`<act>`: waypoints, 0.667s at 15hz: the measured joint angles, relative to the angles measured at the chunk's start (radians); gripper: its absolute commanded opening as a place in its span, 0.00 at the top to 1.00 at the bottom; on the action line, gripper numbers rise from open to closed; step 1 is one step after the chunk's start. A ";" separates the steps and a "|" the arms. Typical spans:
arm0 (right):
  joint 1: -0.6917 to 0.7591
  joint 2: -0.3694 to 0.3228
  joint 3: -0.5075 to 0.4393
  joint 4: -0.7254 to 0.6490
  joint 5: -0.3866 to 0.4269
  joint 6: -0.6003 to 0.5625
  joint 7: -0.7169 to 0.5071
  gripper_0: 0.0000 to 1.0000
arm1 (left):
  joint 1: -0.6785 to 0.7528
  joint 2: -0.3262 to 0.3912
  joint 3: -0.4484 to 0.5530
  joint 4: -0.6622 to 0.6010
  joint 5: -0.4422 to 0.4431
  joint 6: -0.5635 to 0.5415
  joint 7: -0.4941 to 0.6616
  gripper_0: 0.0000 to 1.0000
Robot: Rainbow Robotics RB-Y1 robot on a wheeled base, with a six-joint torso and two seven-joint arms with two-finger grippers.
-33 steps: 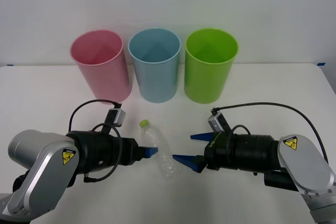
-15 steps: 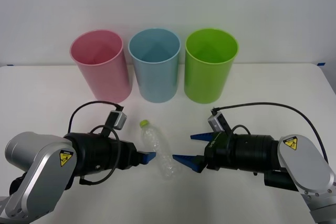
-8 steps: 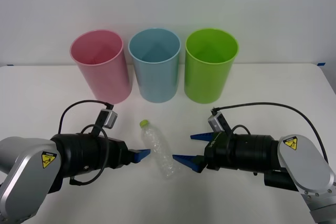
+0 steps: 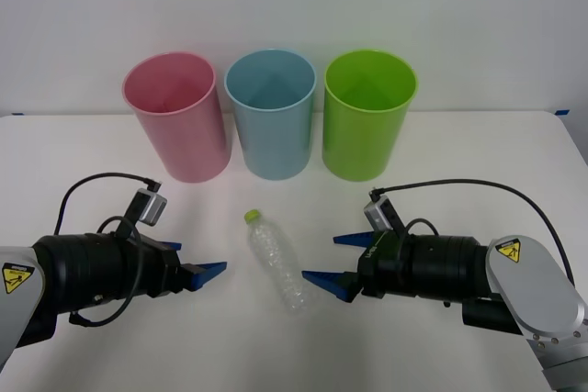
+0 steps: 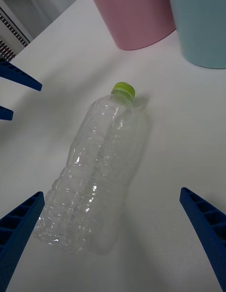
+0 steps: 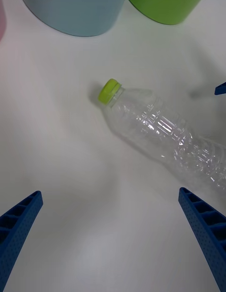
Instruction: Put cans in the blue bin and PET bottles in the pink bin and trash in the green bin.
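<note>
PET bottle [image 4: 275,261]: clear, crinkled, lying on its side on the white table [image 4: 478,153], yellow-green cap [image 4: 252,216] pointing toward 11 o'clock, base toward 5 o'clock. Nothing grips it.

Bottle position: between the two grippers, in front of the bin row, well apart from every bin.

Left gripper [image 4: 197,262]: at 9 o'clock of the bottle, low over the table, blue fingers spread apart, holding nothing. A clear gap separates its fingertips from the bottle.

Right gripper [image 4: 333,263]: at 3 o'clock of the bottle, fingers spread wide, holding nothing. Its nearer fingertip sits just beside the bottle's base; contact cannot be determined.

Pink bin [image 4: 176,115]: upright, at 11 o'clock of the bottle, leftmost in the row.

Blue bin [image 4: 271,112]: upright, at 12 o'clock of the bottle, middle of the row.

Green bin [image 4: 367,113]: upright, at 1 o'clock of the bottle, rightmost in the row.

Bin contents: interiors as seen from the front hold nothing visible.
</note>
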 measured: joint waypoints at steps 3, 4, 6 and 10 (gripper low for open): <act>0.000 0.000 0.000 0.000 0.000 0.000 0.000 0.00 | 0.018 0.010 0.063 -0.001 0.029 -0.038 -0.088 0.00; 0.000 0.000 0.000 0.000 0.000 0.000 0.000 0.00 | 0.024 0.010 0.088 -0.001 0.038 -0.057 -0.117 0.00; 0.000 0.000 0.000 0.000 0.000 0.000 0.000 0.00 | 0.037 0.011 0.125 -0.003 0.062 -0.080 -0.154 0.00; 0.000 0.000 0.000 0.000 0.000 0.000 0.000 0.00 | 0.081 0.013 0.179 -0.029 0.109 -0.084 -0.166 0.00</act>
